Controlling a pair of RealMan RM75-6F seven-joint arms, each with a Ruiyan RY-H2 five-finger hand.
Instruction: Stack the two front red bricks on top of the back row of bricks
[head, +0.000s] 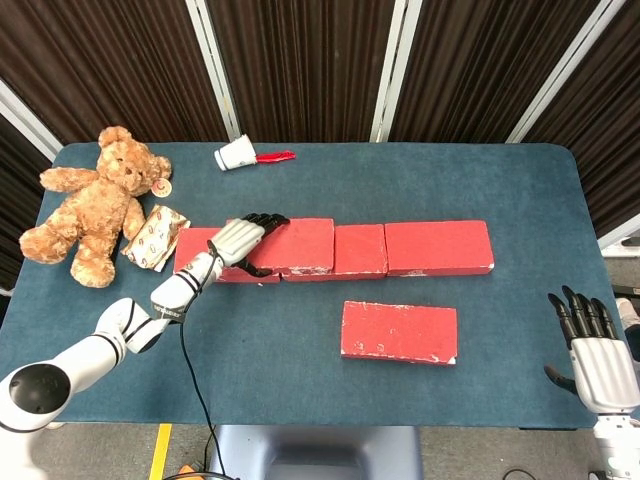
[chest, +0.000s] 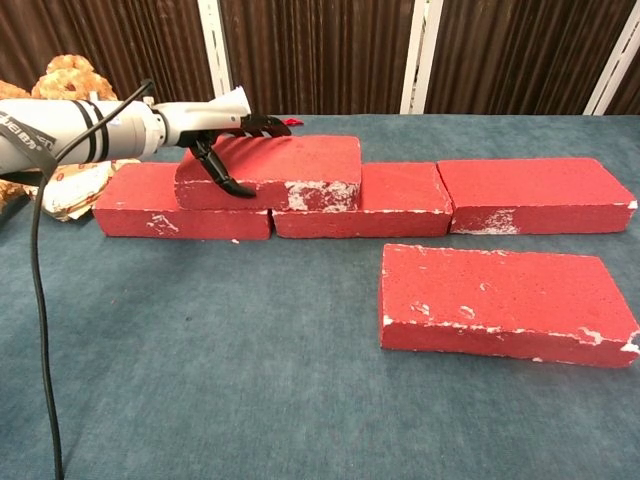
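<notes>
My left hand (head: 240, 240) grips the left end of a red brick (head: 300, 243), fingers over its top and thumb on its front face. In the chest view this brick (chest: 285, 165) lies on top of the back row, spanning the left back brick (chest: 160, 195) and the middle back brick (chest: 400, 195). The right back brick (chest: 535, 190) has nothing on it. A second red brick (head: 399, 331) lies flat alone in front (chest: 500, 295). My right hand (head: 595, 350) hangs open off the table's front right corner, far from every brick.
A teddy bear (head: 95, 205) and a snack packet (head: 155, 237) lie at the left, close to the back row's left end. A paper cup (head: 236, 154) with a red item (head: 275, 156) lies at the back. A black cable (head: 190, 380) trails from my left arm.
</notes>
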